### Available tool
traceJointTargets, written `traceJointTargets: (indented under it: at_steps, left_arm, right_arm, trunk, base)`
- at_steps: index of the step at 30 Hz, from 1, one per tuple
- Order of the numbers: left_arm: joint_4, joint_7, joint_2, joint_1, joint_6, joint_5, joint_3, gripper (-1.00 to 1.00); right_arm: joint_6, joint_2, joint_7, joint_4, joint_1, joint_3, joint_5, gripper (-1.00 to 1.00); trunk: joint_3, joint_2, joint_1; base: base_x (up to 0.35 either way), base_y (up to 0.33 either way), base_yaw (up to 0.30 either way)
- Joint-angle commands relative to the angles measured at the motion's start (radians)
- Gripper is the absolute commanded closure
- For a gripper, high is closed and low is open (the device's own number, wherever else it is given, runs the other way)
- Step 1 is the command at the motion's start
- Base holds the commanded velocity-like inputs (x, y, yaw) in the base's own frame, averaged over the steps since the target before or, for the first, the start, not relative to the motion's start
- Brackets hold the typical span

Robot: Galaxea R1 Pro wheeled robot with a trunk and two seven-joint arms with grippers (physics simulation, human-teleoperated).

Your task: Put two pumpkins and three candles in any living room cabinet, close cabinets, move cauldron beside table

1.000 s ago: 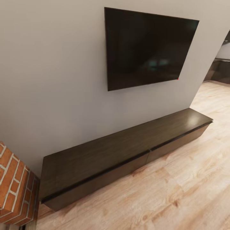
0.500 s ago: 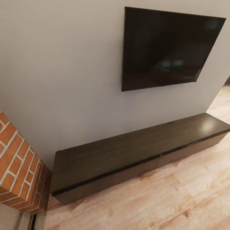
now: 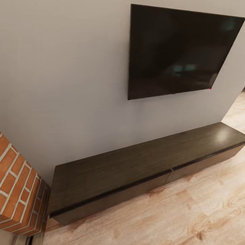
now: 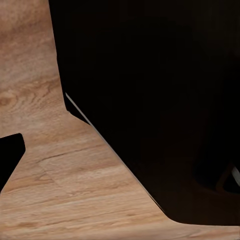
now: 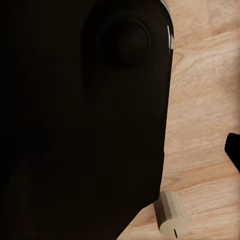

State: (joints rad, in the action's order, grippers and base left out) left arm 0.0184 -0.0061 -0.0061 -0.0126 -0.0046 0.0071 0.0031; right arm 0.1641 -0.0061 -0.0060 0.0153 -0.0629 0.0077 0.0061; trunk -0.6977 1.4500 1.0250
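The cabinet (image 3: 136, 166) is a long, low dark-brown unit running along the grey wall in the head view, with both flat drawer fronts shut. One candle (image 5: 172, 217), a stout cream cylinder with a small wick nub, stands upright on the wood floor in the right wrist view, close beside the robot's dark body (image 5: 75, 125). A dark fingertip (image 5: 233, 150) of my right gripper juts in at the frame edge, apart from the candle. A dark fingertip (image 4: 10, 155) of my left gripper hangs over bare floor. Nothing sits between the fingers of either gripper. The pumpkins and the cauldron are out of view.
A black TV (image 3: 180, 51) hangs on the wall above the cabinet. A red brick fireplace corner (image 3: 17, 190) stands just left of the cabinet's end. Light wood floor (image 3: 177, 217) stretches in front, and a doorway opens at the far right.
The whole head picture has shifted, so the camera has turned left: more of the brick corner shows and the cabinet and TV sit further right. Nothing else has moved.
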Motion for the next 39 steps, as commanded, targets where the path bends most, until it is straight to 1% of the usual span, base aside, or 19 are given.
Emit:
traceJointTargets:
  at_steps: [1,3,6,7,8,9,10,13,17,20,22,23,25,27,31,32,35,39]
  left_arm:
    - [0.000,0.000,-0.001,0.000,0.000,0.000,0.000,-1.00]
    - [0.000,0.000,0.000,0.000,0.000,-0.001,0.000,-1.00]
    - [0.000,0.000,-0.001,0.000,0.000,0.000,0.000,-1.00]
    - [0.000,0.000,-0.002,0.000,0.000,0.000,0.000,-1.00]
    - [0.000,0.000,-0.002,0.000,0.000,0.000,0.000,-1.00]
    - [0.001,0.000,-0.006,0.000,-0.001,-0.001,-0.001,-1.00]
    - [0.002,0.000,-0.009,0.000,-0.001,-0.001,-0.001,-1.00]
    - [0.030,0.004,-0.014,0.000,0.002,-0.006,-0.002,-1.00]
    - [0.114,0.008,-0.007,0.009,0.011,-0.013,-0.005,-1.00]
    - [0.190,0.009,-0.002,0.019,0.016,-0.017,-0.006,-1.00]
    - [0.226,0.009,-0.002,0.023,0.018,-0.021,-0.006,-1.00]
    - [0.219,0.015,0.000,0.027,0.024,-0.027,-0.012,-1.00]
    - [0.208,0.025,0.004,0.024,0.035,-0.031,-0.023,-1.00]
    - [0.211,0.019,0.005,0.023,0.038,-0.028,-0.034,-1.00]
    - [0.233,0.007,0.023,0.032,0.016,-0.024,-0.011,-1.00]
    - [0.239,0.005,0.024,0.033,0.010,-0.024,-0.006,-1.00]
    - [0.256,0.000,0.027,0.036,-0.006,-0.025,-0.005,-1.00]
    - [0.279,-0.001,0.027,0.037,-0.007,-0.025,-0.005,-1.00]
  right_arm:
    - [0.001,0.000,0.000,0.000,0.000,0.000,0.000,-1.00]
    - [0.001,0.000,0.000,-0.001,0.000,0.001,0.000,-1.00]
    - [0.001,0.000,0.000,-0.002,0.000,0.001,0.017,-1.00]
    - [0.002,0.000,0.000,-0.003,0.000,0.000,0.032,-1.00]
    - [0.002,0.000,0.000,-0.003,0.000,0.000,0.038,-1.00]
    - [0.002,0.000,0.001,-0.003,0.000,0.000,0.063,-1.00]
    - [0.003,0.001,0.001,-0.003,0.000,0.000,0.073,-1.00]
    - [0.003,0.002,0.001,-0.003,0.000,0.000,0.088,-1.00]
    - [0.004,0.000,0.001,0.000,0.000,-0.002,0.092,-1.00]
    - [0.005,-0.009,0.001,0.006,0.000,-0.003,0.092,-1.00]
    - [0.006,-0.014,0.002,0.010,0.000,-0.003,0.093,-1.00]
    - [0.012,-0.020,0.002,0.014,-0.003,-0.001,0.099,-1.00]
    - [0.019,-0.019,0.003,0.014,-0.005,-0.001,0.096,-1.00]
    - [0.013,-0.016,0.003,0.014,-0.005,0.000,0.095,-1.00]
    - [-0.004,-0.012,0.003,0.013,-0.011,0.000,0.092,-1.00]
    - [-0.004,-0.012,0.003,0.013,-0.011,0.000,0.092,-1.00]
    - [-0.005,-0.012,0.003,0.012,-0.012,0.000,0.092,-1.00]
    - [-0.005,-0.013,0.003,0.012,-0.012,0.001,0.092,-1.00]
  trunk:
    - [0.000,0.000,0.000]
    - [0.000,0.000,0.000]
    - [0.000,0.000,0.000]
    - [0.000,0.000,0.000]
    - [0.000,0.000,0.000]
    - [0.000,0.000,0.000]
    - [0.000,0.000,0.000]
    - [0.000,0.000,0.000]
    - [0.000,0.000,0.000]
    - [0.000,0.000,0.000]
    - [0.000,0.000,0.000]
    - [0.000,0.000,0.000]
    - [0.000,0.000,0.000]
    - [0.000,0.000,0.000]
    - [0.000,0.000,0.000]
    - [0.000,0.000,0.000]
    - [0.000,0.000,0.000]
    - [0.000,0.000,0.000]
  base:
    - [0.003,-0.001,0.000]
    - [0.030,-0.001,0.000]
    - [0.126,0.000,0.000]
    - [0.074,0.000,0.000]
    - [0.059,0.000,0.000]
    - [0.024,0.000,0.000]
    - [0.015,0.000,0.000]
    - [0.007,0.000,0.000]
    - [0.001,0.000,0.000]
    - [0.000,0.000,0.000]
    - [0.000,0.000,0.000]
    - [0.000,0.000,0.000]
    - [0.000,0.000,0.000]
    - [0.000,0.000,0.000]
    - [0.000,0.000,0.000]
    - [0.000,0.000,0.000]
    - [0.000,0.000,0.000]
    - [0.000,0.000,0.000]
